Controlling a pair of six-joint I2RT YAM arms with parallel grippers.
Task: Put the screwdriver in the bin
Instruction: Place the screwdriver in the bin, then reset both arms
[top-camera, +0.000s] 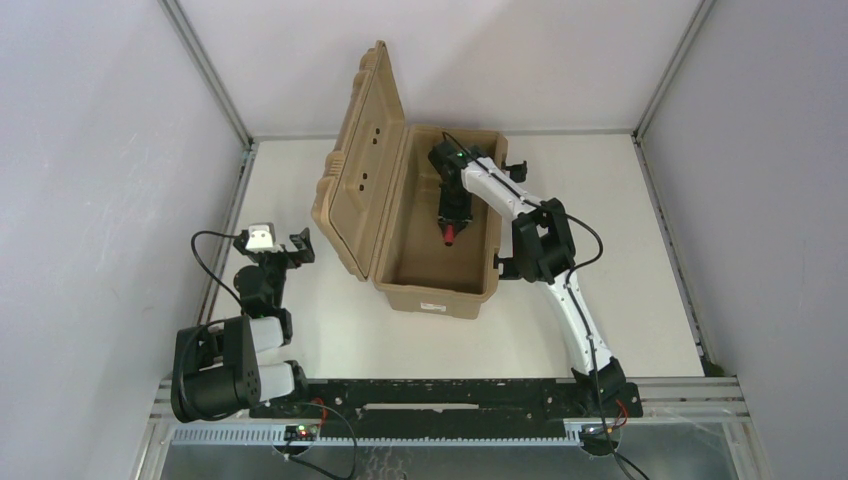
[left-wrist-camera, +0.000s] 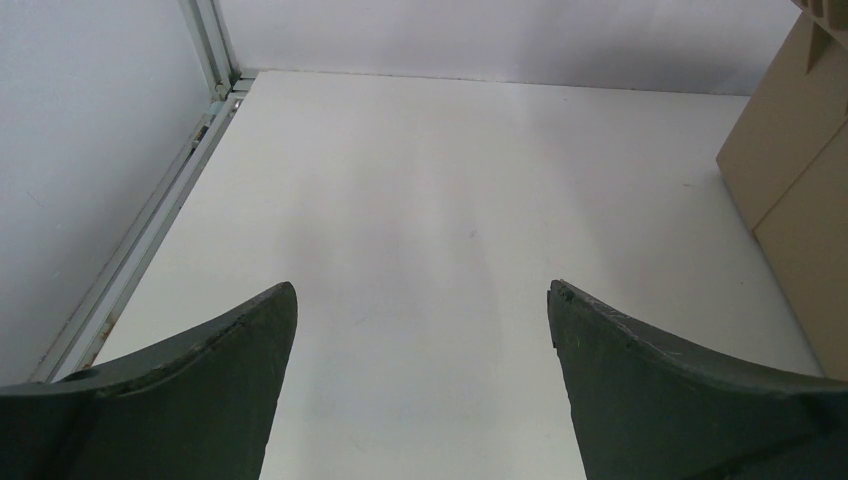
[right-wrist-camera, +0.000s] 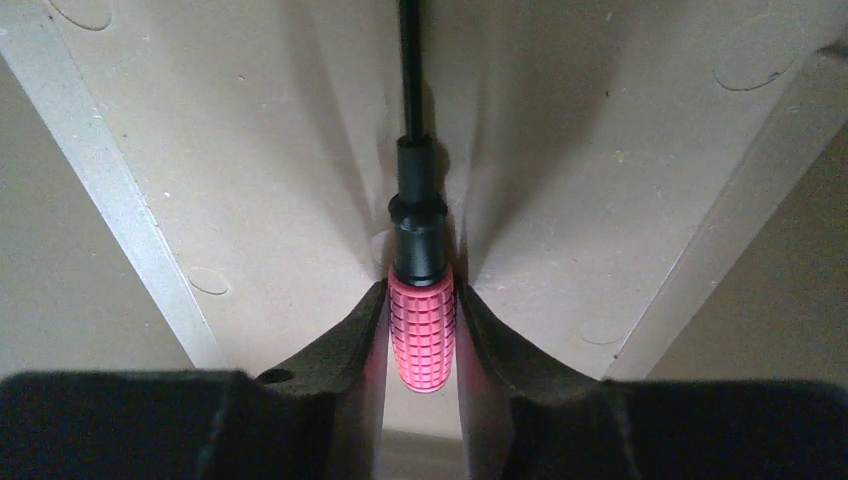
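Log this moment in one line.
right claw: shut on screwdriver | place: inside open bin | release: not yet | left claw: open, empty

A large tan plastic bin (top-camera: 436, 297) stands open, its ribbed hinged lid (top-camera: 362, 165) raised upright along the left side. Inside the bin is a small screwdriver (right-wrist-camera: 421, 335) with a pinkish-red gridded handle, a black collar and a thin black shaft. The right gripper (right-wrist-camera: 421, 300) clamps its handle, and the shaft points straight ahead over the tan inner surface. Contact with the bin cannot be told.
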